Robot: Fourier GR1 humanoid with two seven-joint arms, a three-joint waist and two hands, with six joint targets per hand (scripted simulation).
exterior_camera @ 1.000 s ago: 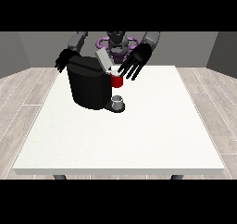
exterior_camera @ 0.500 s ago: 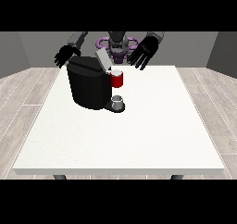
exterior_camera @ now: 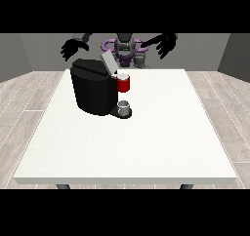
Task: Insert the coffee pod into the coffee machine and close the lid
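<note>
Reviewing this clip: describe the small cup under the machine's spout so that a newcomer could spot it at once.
Start at the big black coffee machine standing on the white table towards the view's left. At its base, on the side facing the view's right, sits a small grey cup, directly below the machine's red pod holder. It is the only grey, low thing there.

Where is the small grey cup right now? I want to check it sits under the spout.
In the front view the small grey cup stands about at the table's centre, on the black coffee machine base, directly below its red brew head.

Large white table [exterior_camera: 146, 147] on dark legs, standing on a pale wood-plank floor [exterior_camera: 24, 93] before plain grey walls [exterior_camera: 29, 49].
</note>
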